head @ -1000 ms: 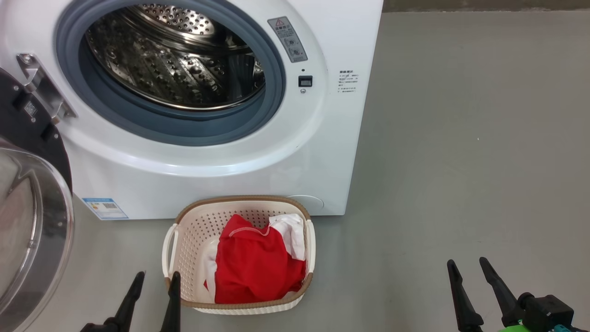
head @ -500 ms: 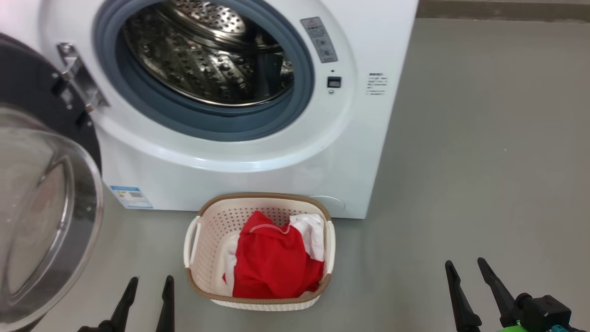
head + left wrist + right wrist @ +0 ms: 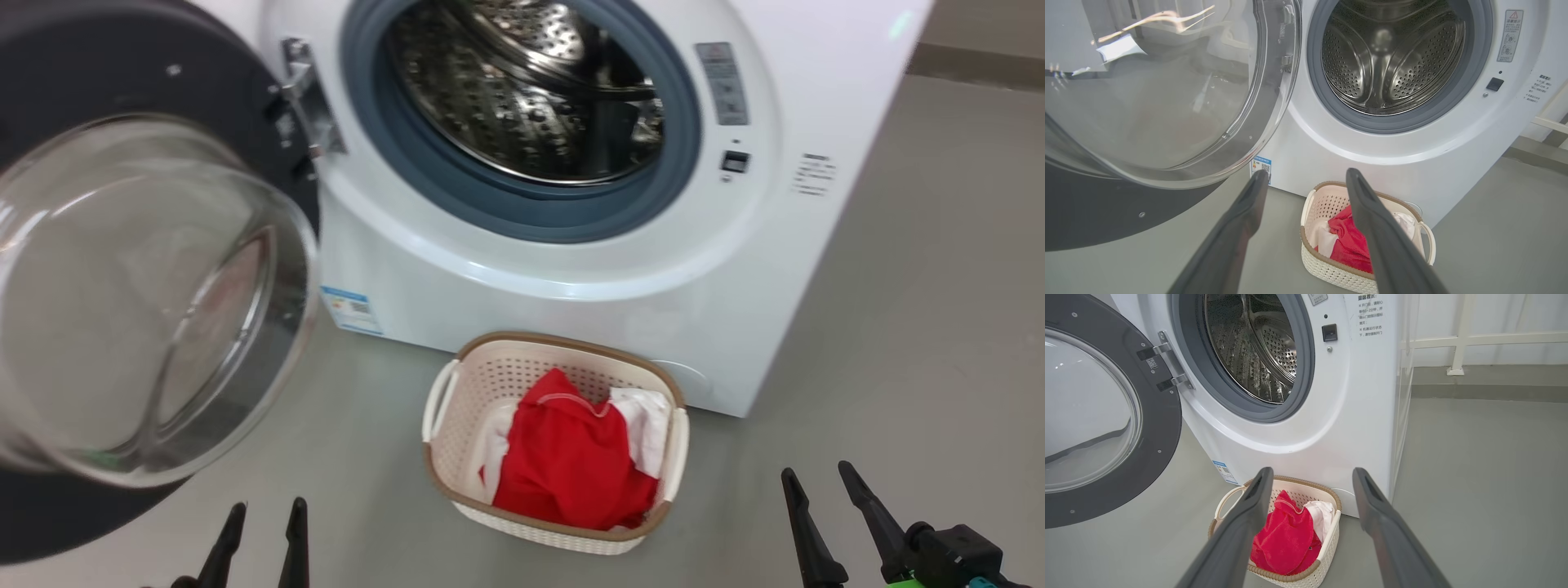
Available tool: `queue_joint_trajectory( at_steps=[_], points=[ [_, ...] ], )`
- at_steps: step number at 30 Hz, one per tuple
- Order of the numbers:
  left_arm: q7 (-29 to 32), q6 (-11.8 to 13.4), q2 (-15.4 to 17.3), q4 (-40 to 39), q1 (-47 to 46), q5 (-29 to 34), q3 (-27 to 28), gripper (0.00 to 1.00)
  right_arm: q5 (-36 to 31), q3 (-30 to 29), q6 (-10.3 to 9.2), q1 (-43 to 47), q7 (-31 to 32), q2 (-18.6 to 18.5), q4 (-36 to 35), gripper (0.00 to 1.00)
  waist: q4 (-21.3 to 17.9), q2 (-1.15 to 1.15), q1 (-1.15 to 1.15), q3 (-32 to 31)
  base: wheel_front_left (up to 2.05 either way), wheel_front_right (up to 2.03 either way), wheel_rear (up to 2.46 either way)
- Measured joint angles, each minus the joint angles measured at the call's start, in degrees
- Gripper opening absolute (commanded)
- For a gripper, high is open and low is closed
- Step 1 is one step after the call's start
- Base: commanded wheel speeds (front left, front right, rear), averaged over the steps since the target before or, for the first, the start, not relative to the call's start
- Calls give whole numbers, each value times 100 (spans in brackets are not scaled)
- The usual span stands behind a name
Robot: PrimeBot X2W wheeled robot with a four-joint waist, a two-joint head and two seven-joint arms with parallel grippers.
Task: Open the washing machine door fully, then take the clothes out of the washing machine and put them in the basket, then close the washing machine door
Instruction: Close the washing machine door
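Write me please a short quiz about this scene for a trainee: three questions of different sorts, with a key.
1. True or false: the drum looks empty.
2. The clothes lie: A in the drum; B in the basket; C on the floor.
3. Fill in: the left gripper and the right gripper are both ____.
Key: 1 true; 2 B; 3 open.

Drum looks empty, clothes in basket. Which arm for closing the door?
Left. The washing machine door stands open on the robot's left, close to the open left gripper; the right gripper sits far across, beyond the basket.
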Motion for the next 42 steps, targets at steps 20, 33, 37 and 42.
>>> queue_joint_trajectory(
  at_steps=[20, 33, 37, 42],
  points=[
    [0, 466, 0, -404, 338, -714, 1, 100, 71, 783, 1, -413, 0, -308, 311, 100, 1351, 0, 0, 54, 0, 0, 0],
    [0, 495, -3, -636, 453, -902, 119, 0, 120, 917, 1, -494, 0, -375, 393, 100, 1360, 0, 0, -27, 0, 0, 0],
    [-1, 388, -19, -953, 412, -907, 591, 0, 119, 900, 1, -485, 0, -368, 385, 100, 1347, 0, 0, -53, 0, 0, 0],
    [-2, 141, -29, -1458, -51, -684, 1400, 0, 118, 893, 1, -480, 0, -359, 364, 100, 1332, 0, 0, -53, 0, 0, 0]
  ],
)
